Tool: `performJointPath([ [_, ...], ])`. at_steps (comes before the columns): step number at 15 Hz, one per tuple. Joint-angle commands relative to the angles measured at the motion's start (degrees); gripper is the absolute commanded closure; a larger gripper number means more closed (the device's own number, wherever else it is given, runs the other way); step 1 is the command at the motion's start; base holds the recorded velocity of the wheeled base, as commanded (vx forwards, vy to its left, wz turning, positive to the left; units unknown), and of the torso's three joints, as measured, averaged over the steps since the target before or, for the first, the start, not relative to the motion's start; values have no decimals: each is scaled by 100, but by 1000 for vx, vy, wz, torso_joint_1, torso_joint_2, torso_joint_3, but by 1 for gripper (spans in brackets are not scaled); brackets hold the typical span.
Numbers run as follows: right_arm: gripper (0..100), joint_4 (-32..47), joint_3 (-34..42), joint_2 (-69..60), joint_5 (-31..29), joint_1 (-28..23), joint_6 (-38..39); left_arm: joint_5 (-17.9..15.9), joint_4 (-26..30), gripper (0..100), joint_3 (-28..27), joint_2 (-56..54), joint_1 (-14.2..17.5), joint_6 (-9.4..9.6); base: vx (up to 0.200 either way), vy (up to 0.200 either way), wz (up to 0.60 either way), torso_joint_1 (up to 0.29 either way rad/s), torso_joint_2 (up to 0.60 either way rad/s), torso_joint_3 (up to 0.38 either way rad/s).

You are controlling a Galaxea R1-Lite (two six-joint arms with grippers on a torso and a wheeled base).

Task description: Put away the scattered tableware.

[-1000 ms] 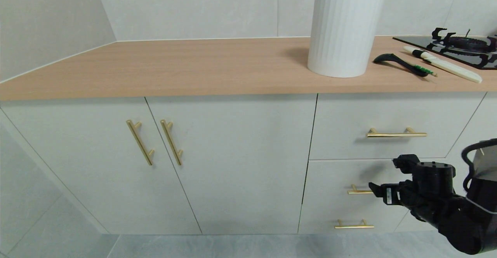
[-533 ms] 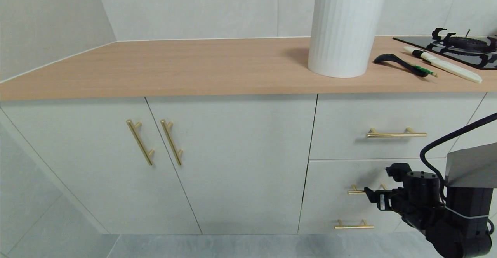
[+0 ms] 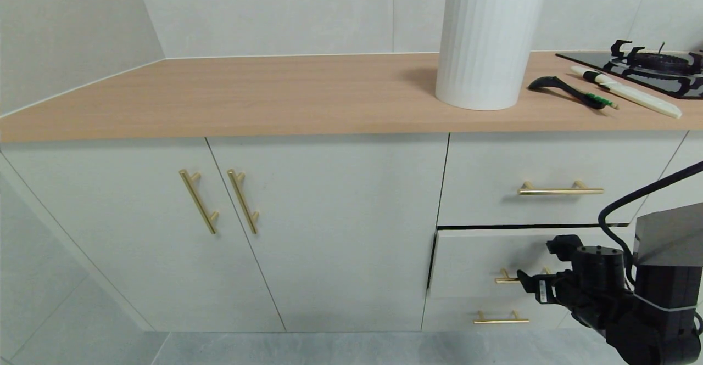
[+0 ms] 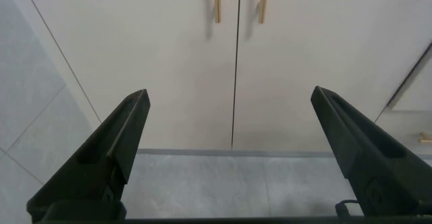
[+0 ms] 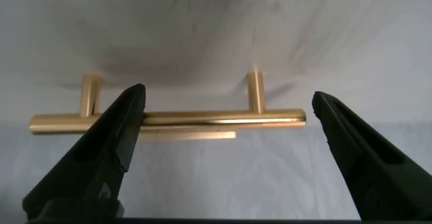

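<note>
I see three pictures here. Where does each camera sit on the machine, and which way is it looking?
Head view: on the robot's head, looking forward and down at the counter and double doors; the right gripper shows low on the robot's right.
Left wrist view: on the left wrist, facing the double doors and floor, framed by the open left gripper.
Right wrist view: on the right wrist, close to the middle drawer's handle, the open right gripper on either side.
Shared: head and left wrist views show the double doors; head and right wrist views, that handle.
</note>
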Motion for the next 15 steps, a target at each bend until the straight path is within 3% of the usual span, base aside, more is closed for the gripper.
performJointPath([
  [1, 0, 915, 267, -1169, 93, 2, -58, 2, -2, 0, 0, 2, 2, -1, 0, 0, 0, 0, 0, 0],
  [2, 0, 1530, 293, -1793, 208, 2, -76, 2, -2, 0, 0, 2, 2, -1, 0, 0, 0, 0, 0, 0],
  [4, 0, 3578, 74, -3472, 506, 107, -85, 2, -2, 0, 0, 2, 2, -1, 0, 0, 0, 0, 0, 0],
  [5, 0, 5898, -612, -4975, 884, 160, -67, 2, -2, 0, 0, 2, 2, -1, 0, 0, 0, 0, 0, 0],
  [6, 0, 6962, -1025, -5634, 1183, 160, -41, 2, -2, 0, 0, 2, 2, -1, 0, 0, 0, 0, 0, 0],
  [7, 0, 7428, -1262, -6082, 1394, 160, -32, 2, -2, 0, 0, 2, 2, -1, 0, 0, 0, 0, 0, 0],
  [10, 0, 7252, -1280, -6187, 1394, 265, 73, 2, -2, 0, 0, 2, 2, -1, 0, 0, 0, 0, 0, 0],
  [15, 0, 5345, -568, -4720, 928, 432, 249, 2, -2, 0, 0, 2, 2, -1, 0, 0, 0, 0, 0, 0],
])
